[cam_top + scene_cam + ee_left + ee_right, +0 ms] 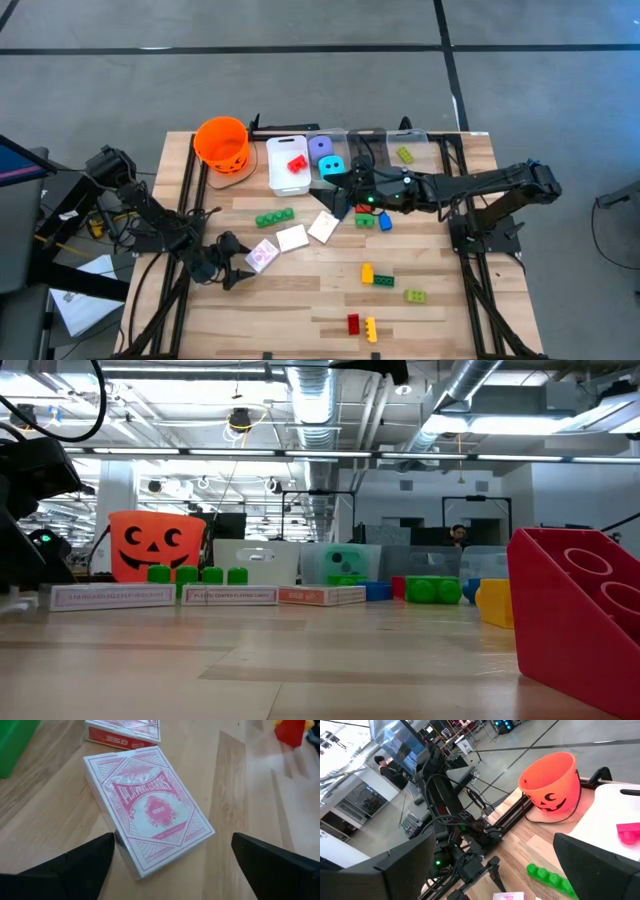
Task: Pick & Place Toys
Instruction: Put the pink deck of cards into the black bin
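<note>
- The left gripper (243,268) is low over the table, on the left side, with its fingers (75,867) spread wide apart.
- A pack of red-and-white cards (147,807) lies flat on the wood right between those fingers. One finger is just beside the pack's edge, but nothing is pinched.
- Two more card packs (292,237) lie near it, toward the middle of the table.
- The right gripper (337,192) is up near the bins at the back, with its fingers (395,870) spread wide and nothing in them.
- A long green brick (274,216) lies between the card packs and the white bin (282,180).
- The white bin has a red brick (297,163) inside.
- The orange bucket (221,142) stands beside the white bin, at the back left.
- A purple dice (321,147) and a teal dice (332,165) sit in the next bin.
- More small bricks (377,277) lie here and there on the right half of the table.
</note>
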